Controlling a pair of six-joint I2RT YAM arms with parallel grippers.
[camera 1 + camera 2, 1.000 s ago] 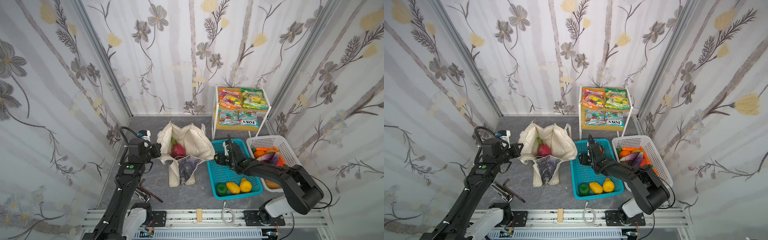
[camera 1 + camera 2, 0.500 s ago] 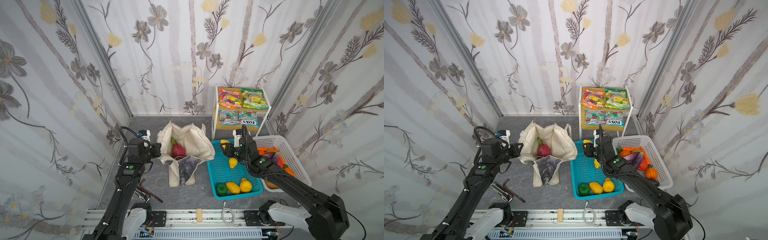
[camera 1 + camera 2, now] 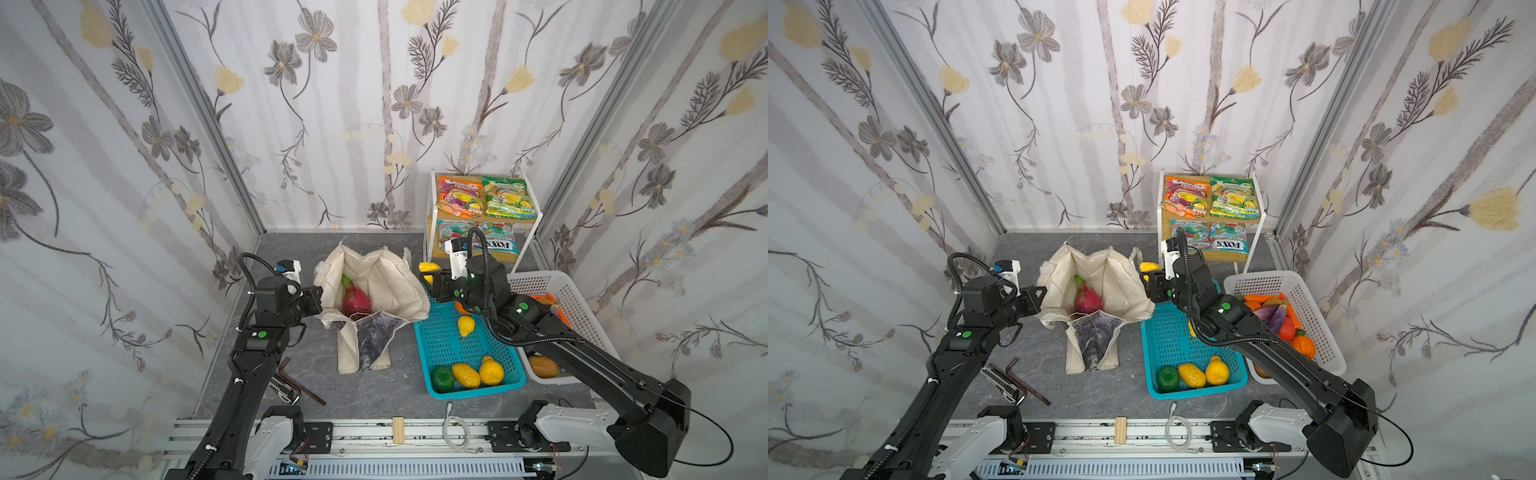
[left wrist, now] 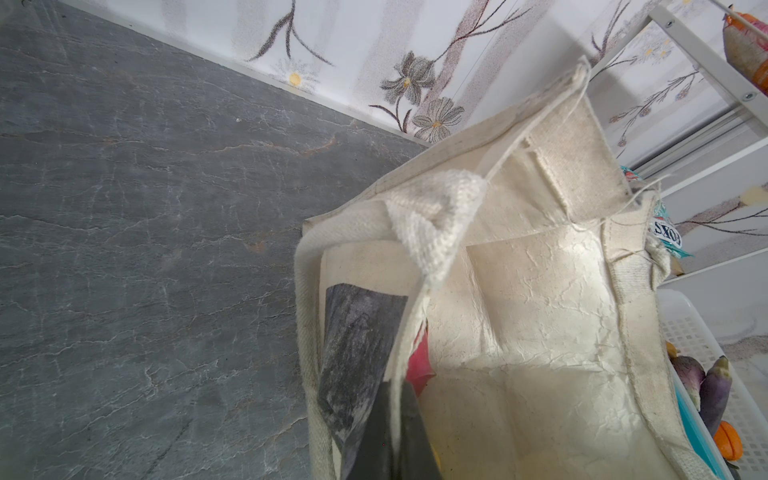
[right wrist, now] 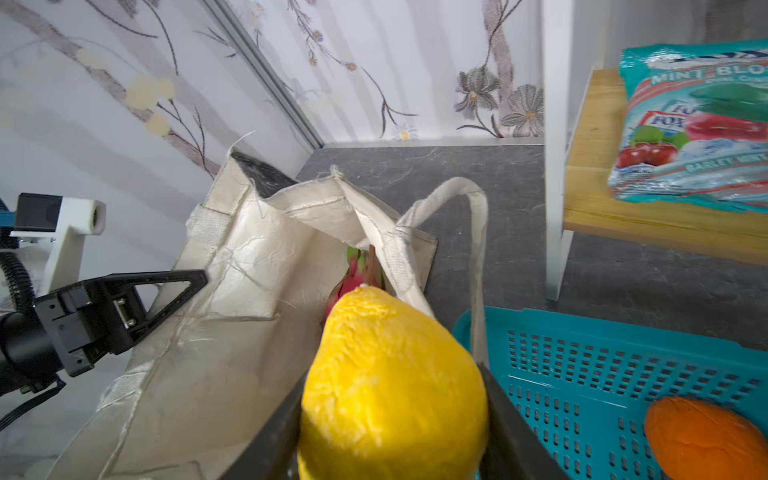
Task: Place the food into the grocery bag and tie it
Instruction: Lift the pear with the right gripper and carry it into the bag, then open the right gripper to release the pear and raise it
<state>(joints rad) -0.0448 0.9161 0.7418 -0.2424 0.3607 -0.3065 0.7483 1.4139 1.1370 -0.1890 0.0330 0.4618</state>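
- Left arm (image 3: 245,365): extended far from near-left base; left gripper (image 3: 318,300) pinched tight on grocery bag (image 3: 386,278) rim.
- Right arm (image 3: 582,355): stretched far-left; right gripper (image 5: 392,386) jaws half apart, clamping yellow fruit (image 5: 390,345).

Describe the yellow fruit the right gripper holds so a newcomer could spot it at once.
Find the cream tote bag standing open mid-floor, then the teal basket at its right. Over the basket's far corner, beside the bag's rim, the right gripper clamps a yellow fruit. Unlike the other yellow fruits, which lie in the basket, it hangs in the air between black jaws.
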